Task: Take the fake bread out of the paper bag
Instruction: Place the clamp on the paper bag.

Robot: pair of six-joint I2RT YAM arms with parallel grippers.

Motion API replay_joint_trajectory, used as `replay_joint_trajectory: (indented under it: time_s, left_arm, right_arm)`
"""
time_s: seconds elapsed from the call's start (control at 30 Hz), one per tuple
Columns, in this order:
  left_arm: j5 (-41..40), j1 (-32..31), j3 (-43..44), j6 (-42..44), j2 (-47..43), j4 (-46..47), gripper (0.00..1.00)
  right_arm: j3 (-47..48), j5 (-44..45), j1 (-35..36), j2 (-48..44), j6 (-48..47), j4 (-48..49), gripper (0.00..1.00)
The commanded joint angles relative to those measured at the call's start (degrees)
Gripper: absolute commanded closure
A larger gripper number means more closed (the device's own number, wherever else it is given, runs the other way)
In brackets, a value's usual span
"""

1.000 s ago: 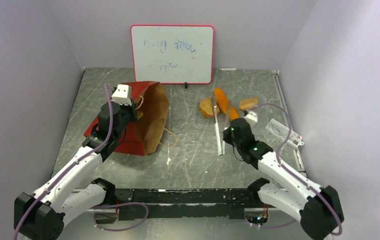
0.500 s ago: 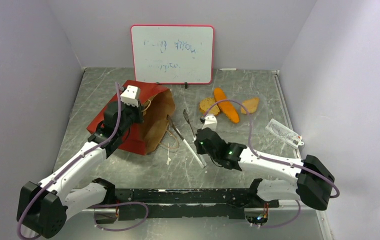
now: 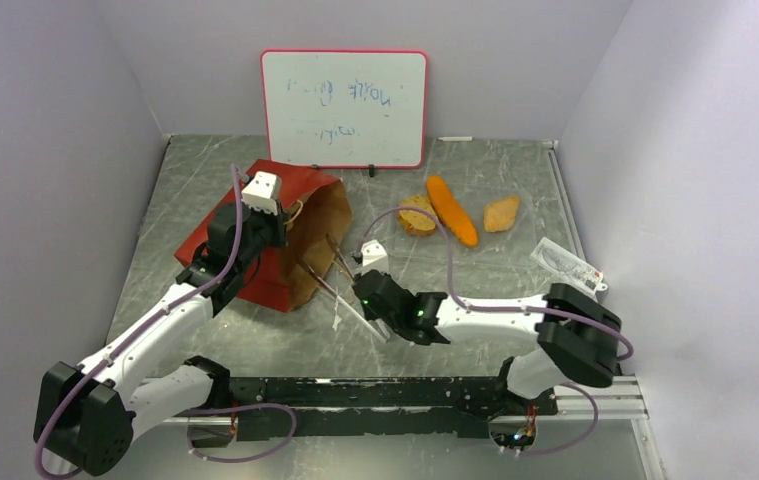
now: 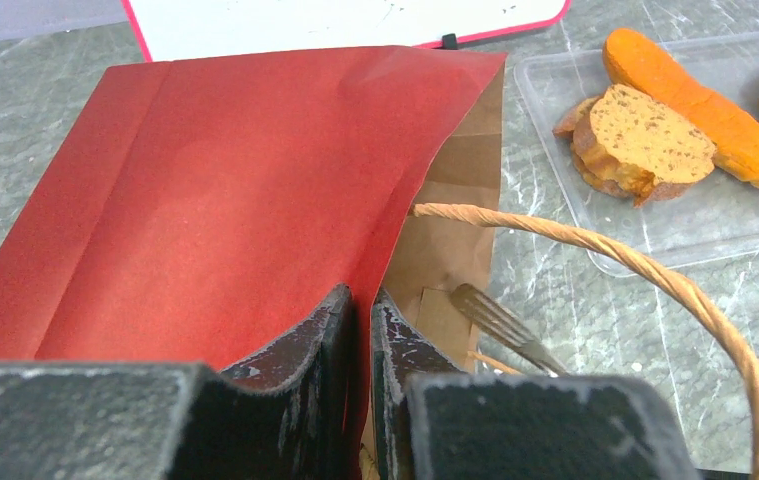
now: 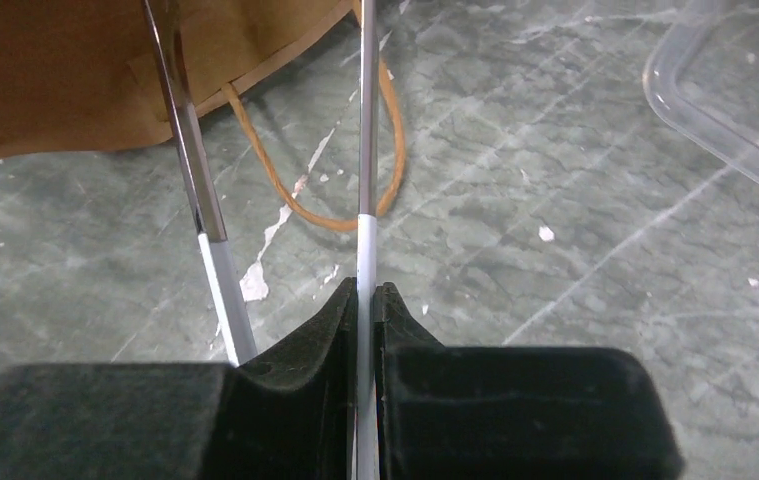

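Two grips, both shut tight

Top view: left gripper pinches the bag rim; bread lies right of the bag.
Left wrist: jaws clamp red paper.
Right wrist: right gripper squeezes tongs at the bag mouth.

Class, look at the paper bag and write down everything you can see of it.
The paper bag is red outside and brown kraft inside, with fold creases. It lies on its side on the grey table, mouth open towards the right arm's side. The left gripper is shut on its upper wall at the mouth. One twisted tan loop handle arcs up; the lower handle lies on the table. Metal tongs, in the right gripper, reach into the mouth.
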Motion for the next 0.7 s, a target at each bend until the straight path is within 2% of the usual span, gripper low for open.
replay_joint_trajectory:
  time_s: [0.0,0.2,0.4,0.57,0.67]
  left_arm:
    - [2.17,0.01,-0.72,0.30,-0.95,2.82,0.93]
    - [2.09,-0.34,-0.77,0.17,-1.12,2.89,0.93]
    - [2.30,-0.67,-0.87,-0.11,-0.74,3.21,0.93]
    - [2.09,-0.88,-0.95,-0.21,-0.56,3.25,0.93]
    - [1.84,-1.04,-0.95,-0.20,-0.43,3.25,0.93]
  right_arm:
    - [3.64,1.20,0.05,5.15,-5.33,9.41,1.00]
    - [7.03,1.06,-1.11,13.67,-7.56,14.78,0.99]
    - [8.17,-0.11,-4.10,19.14,-10.28,20.97,0.93]
    - [11.01,-1.00,-5.45,23.30,-13.74,22.32,0.75]
    - [11.31,-0.74,-5.75,23.82,-15.27,23.56,0.59]
